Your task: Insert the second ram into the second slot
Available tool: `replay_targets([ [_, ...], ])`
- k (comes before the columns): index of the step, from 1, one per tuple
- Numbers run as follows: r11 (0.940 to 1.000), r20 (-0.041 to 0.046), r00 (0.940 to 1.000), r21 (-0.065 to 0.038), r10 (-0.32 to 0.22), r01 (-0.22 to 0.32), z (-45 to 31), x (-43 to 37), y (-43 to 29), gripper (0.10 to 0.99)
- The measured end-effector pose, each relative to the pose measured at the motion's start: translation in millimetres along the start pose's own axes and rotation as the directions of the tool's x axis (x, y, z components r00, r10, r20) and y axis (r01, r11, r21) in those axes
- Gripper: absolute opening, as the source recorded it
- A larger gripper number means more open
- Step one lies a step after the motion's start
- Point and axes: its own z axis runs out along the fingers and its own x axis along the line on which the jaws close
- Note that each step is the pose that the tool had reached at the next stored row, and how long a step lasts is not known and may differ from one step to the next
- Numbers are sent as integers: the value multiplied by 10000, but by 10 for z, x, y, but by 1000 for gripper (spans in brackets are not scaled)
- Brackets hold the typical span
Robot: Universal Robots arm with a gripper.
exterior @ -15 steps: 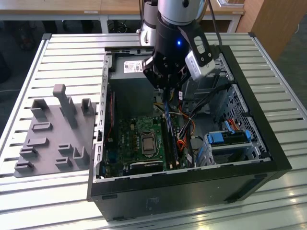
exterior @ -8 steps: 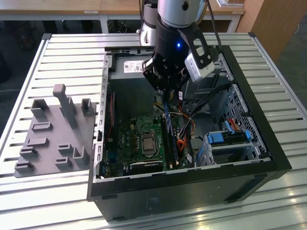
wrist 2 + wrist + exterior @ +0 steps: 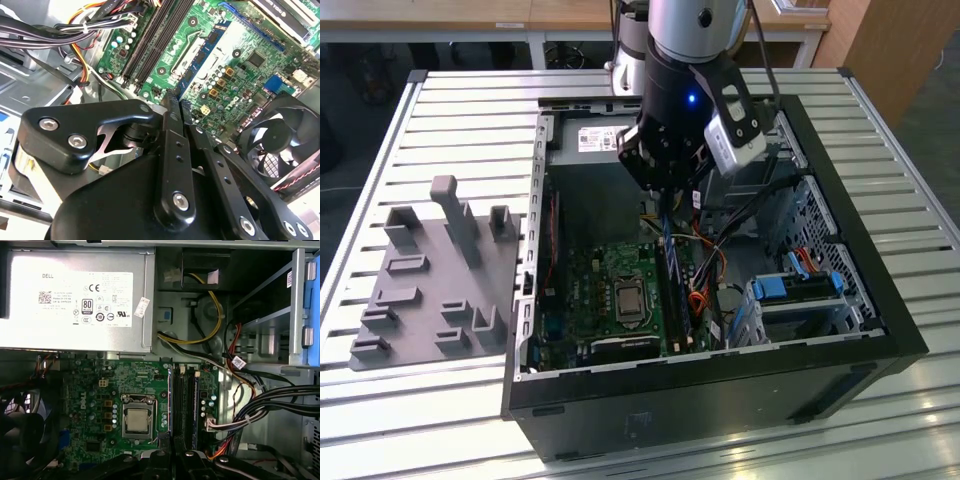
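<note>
second ram (image 3: 199, 59): thin blue-green stick, clamped in claw (image 3: 179, 103), over motherboard (image 3: 250, 85)

Even, diffuse overhead light fills the exterior view. The ribbed metal table (image 3: 440, 110) shines in pale bands, and the inside of the computer case (image 3: 720, 410) lies in soft-edged shade. A small blue light (image 3: 692, 98) glows on the arm. In the first wrist view the power supply (image 3: 75, 295) glares almost white, while the fan (image 3: 20, 435) sinks into blurred darkness. In the second wrist view the gripper (image 3: 179, 102) looms dark and soft, with the motherboard (image 3: 235, 65) crisp beyond it.
</note>
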Motion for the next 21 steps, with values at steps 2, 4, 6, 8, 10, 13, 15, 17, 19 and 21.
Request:
replay_targets([
  [2,10000,0,10000,-1,0,0,7,0,0,137],
  [4,10000,0,10000,0,0,0,14,0,0,137],
  [6,10000,0,10000,0,0,0,20,0,0,137],
  [8,10000,0,10000,-1,0,0,25,0,0,137],
  [10,10000,1,10000,-1,0,0,32,-1,0,137],
  [13,10000,0,10000,0,0,0,39,-1,0,137],
  [15,10000,0,10000,-1,0,0,44,-1,0,137],
  [17,10000,0,10000,-1,0,0,49,-1,0,137],
  [19,10000,1,10000,-2,0,0,55,-1,0,137],
  [21,10000,0,10000,-1,0,0,60,-1,0,137],
])
